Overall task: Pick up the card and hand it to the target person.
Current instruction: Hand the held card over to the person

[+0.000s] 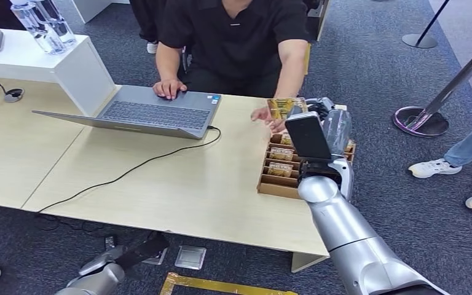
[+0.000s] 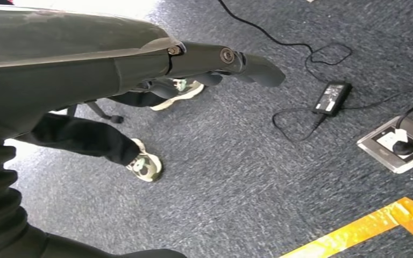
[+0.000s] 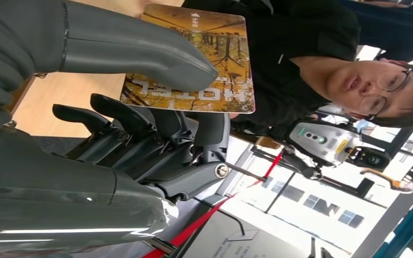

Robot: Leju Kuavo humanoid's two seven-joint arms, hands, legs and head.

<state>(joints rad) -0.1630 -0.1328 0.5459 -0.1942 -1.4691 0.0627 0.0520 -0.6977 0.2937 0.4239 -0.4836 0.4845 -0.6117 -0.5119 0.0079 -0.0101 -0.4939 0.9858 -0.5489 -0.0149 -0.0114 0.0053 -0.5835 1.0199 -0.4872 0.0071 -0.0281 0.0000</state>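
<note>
Head view: right hand (image 1: 319, 114) raised at 1 o'clock off wooden slotted card tray (image 1: 271, 184), pinching orange-yellow printed plastic card (image 1: 281, 107) between thick grey thumb (image 3: 140, 54) and dark fingers (image 3: 140, 126), remaining fingers spread. Seated person's open palm (image 1: 264, 117) just beside card, at its 7 o'clock; contact unclear. Risks: releasing before palm closes on card, likely dropping onto beige table (image 1: 190, 190); thumb covering much of card face, possibly leaving little to grab. Left hand (image 2: 231, 62) hanging over grey carpet, fingers loosely extended, holding nothing.
</note>
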